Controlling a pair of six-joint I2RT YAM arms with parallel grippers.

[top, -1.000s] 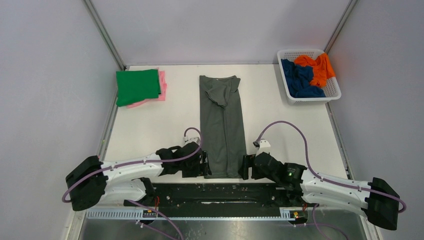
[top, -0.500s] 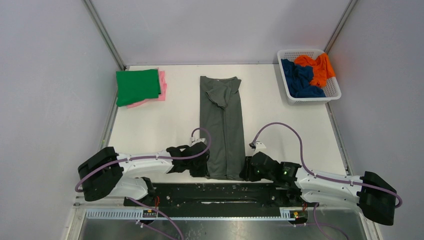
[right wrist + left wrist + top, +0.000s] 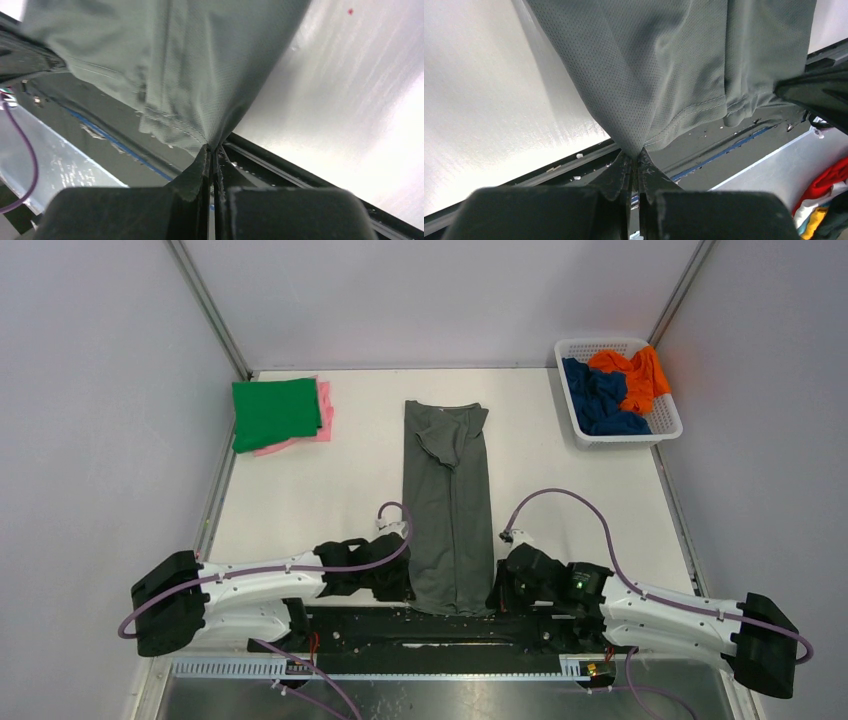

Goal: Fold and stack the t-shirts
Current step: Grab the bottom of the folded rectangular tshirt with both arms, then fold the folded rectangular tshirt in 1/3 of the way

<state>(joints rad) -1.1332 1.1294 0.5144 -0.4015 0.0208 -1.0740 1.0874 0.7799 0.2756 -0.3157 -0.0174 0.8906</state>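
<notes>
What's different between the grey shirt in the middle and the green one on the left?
The grey shirt lies as a long narrow strip; the green shirt is folded into a compact rectangle. The grey shirt's near hem is pinched by the left gripper and right gripper; the green shirt lies untouched on the pink shirt. Both are plain single-colour cloth.

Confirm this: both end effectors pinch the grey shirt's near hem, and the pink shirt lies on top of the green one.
Not quite. The top view shows the green shirt on top of the pink shirt. The rest is right.
</notes>
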